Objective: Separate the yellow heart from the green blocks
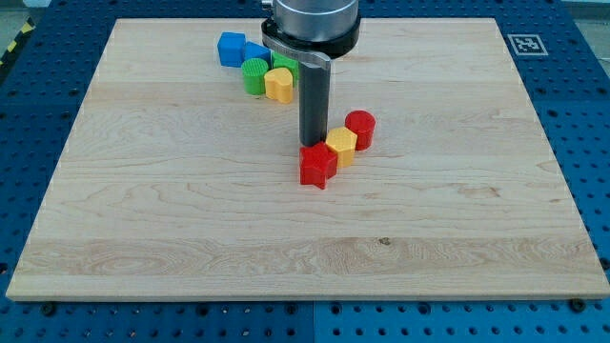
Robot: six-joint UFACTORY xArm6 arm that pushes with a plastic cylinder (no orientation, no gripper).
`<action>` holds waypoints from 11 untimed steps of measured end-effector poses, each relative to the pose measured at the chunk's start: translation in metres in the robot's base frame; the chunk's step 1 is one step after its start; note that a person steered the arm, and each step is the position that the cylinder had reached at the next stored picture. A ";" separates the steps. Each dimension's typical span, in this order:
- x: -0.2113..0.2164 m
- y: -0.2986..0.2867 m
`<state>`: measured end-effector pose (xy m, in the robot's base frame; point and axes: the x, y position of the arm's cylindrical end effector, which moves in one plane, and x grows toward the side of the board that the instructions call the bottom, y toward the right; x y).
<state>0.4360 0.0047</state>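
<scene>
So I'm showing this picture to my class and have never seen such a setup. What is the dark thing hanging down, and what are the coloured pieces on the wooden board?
The dark rod is the end of a robot arm. It holds nothing; its lower end, my tip, only pushes. One camera looks down at the wooden board. My tip sits just behind the red block, beside a yellow block and a red cylinder. Near the view's top cluster the yellow heart, a green block, another green block partly hidden, and two blue blocks.
</scene>
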 end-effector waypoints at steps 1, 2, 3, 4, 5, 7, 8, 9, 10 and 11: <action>0.000 0.001; 0.000 0.001; -0.024 -0.026; -0.058 -0.076; -0.078 -0.086; -0.101 -0.072; -0.096 -0.042; -0.082 -0.024; -0.097 -0.023; -0.098 0.004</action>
